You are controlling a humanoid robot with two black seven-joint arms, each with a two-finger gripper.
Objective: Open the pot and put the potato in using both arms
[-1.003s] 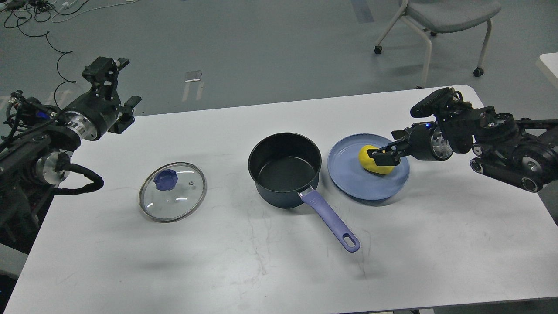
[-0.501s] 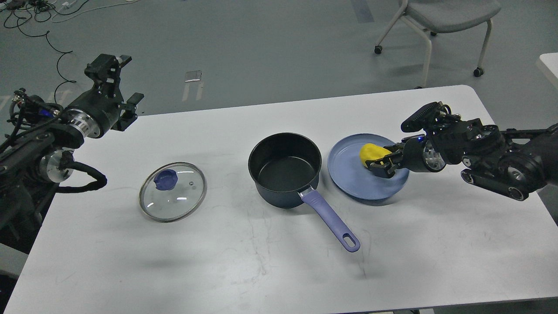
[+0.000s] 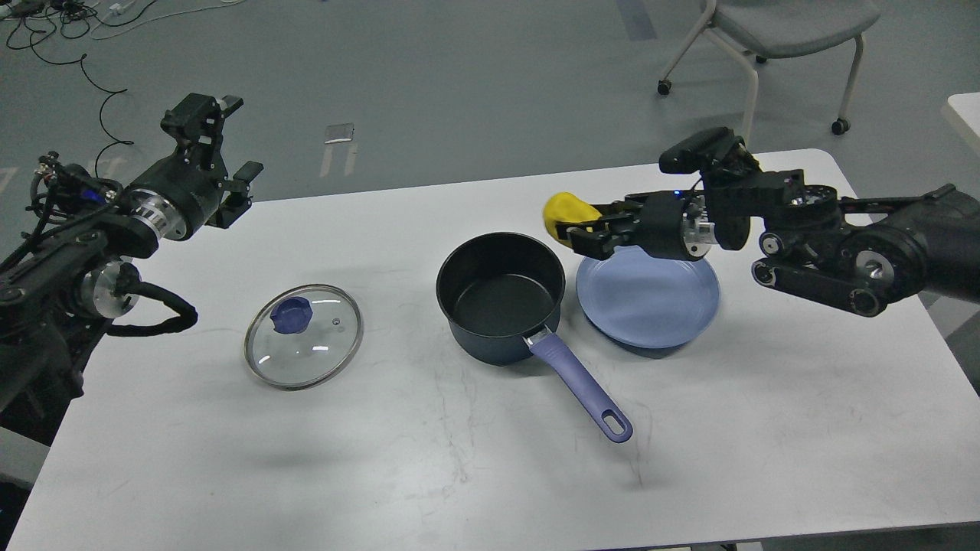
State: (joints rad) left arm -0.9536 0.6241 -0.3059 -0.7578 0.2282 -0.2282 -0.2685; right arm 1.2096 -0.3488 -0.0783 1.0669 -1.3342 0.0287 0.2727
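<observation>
Two end effectors: right grips potato beside open pot; left spread wide, lid below.

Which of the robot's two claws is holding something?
The right gripper: it is closed on the yellow potato, above the table. The left gripper holds nothing.

White rectangular table on grey floor; grey wheeled chair behind; black cables far left; round blue plate on table.

Matt dark pot, clear glass lid with metal rim, smooth matt white table.
</observation>
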